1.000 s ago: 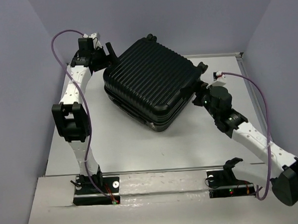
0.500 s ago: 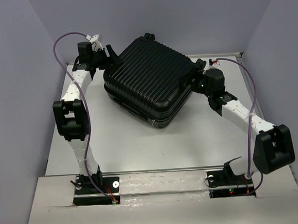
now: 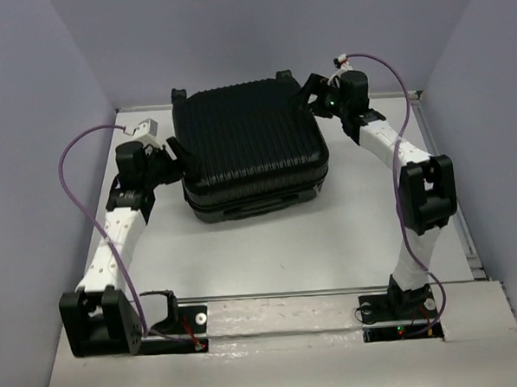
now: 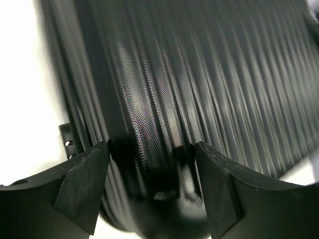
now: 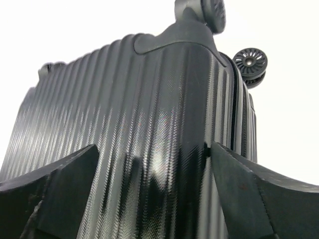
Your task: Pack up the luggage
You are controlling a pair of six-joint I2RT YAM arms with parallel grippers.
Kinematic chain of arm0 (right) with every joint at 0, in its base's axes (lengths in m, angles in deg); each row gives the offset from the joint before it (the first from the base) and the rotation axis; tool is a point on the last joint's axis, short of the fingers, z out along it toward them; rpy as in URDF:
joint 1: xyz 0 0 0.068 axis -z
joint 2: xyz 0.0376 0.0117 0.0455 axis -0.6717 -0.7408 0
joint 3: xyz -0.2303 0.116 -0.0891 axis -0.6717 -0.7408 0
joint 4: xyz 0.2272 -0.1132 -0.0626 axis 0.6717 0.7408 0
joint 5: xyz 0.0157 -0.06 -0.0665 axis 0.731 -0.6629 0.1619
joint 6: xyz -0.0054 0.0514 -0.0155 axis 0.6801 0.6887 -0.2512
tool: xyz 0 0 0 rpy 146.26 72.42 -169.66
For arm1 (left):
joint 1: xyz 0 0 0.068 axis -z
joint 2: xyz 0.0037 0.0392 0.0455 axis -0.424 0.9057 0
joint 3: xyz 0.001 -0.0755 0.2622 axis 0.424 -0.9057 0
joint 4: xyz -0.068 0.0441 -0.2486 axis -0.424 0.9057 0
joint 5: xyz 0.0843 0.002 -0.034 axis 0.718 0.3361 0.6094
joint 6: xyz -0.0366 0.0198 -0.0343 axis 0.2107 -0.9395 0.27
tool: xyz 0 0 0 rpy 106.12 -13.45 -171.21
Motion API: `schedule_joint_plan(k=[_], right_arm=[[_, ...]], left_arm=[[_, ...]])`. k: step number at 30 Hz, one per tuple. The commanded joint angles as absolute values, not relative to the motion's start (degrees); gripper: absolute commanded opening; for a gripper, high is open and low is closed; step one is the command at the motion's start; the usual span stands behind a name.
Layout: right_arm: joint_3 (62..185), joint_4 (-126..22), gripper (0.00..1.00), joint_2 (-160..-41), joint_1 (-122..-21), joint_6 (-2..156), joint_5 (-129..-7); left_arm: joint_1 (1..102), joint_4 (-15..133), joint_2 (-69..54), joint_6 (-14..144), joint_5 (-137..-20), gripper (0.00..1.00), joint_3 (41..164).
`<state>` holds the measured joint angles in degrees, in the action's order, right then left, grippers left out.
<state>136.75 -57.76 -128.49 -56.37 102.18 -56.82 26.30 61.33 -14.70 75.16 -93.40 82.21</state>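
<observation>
Top external showed left pincer and right pincer wide against the luggage, likely heavy, stiff, slippery, best pushed at corners.

Glossy black hard-plastic luggage, ribbed, with a fine woven-looking sheen just ahead of the left end effector. Its fingers are matt black plastic. Smooth, pale counter.

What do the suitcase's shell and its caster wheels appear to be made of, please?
The luggage shell looks like hard moulded plastic, likely polycarbonate: rigid ribs, a fine woven-pattern texture and glossy highlights. The caster wheels look like matt black plastic with spoked hubs; whether their treads are rubber cannot be told.
</observation>
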Motion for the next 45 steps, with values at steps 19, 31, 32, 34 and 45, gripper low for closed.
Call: schedule_joint_plan(k=[19,31,32,34,45], right_arm=[[130.42,-57.10,0.87,-101.84,-49.67,91.40,-32.72],[67.90,-80.58,0.36,-70.60,-49.67,92.89,-43.87],[67.19,-81.37,0.39,-70.95,-49.67,92.89,-44.40],[66.57,-84.01,0.44,-74.18,-49.67,92.81,-45.81],[71.22,-92.28,0.46,-90.10,-49.67,88.23,-44.68]], left_arm=[[31.94,77.53,-42.71,74.26,-86.35,0.95,85.78],[31.94,80.79,-48.33,75.57,-95.93,0.98,74.97],[31.94,80.26,-48.60,75.84,-96.63,0.98,74.44],[31.94,79.38,-48.87,76.63,-98.30,0.98,72.60],[31.94,77.09,-47.37,77.42,-104.46,0.99,70.57]])
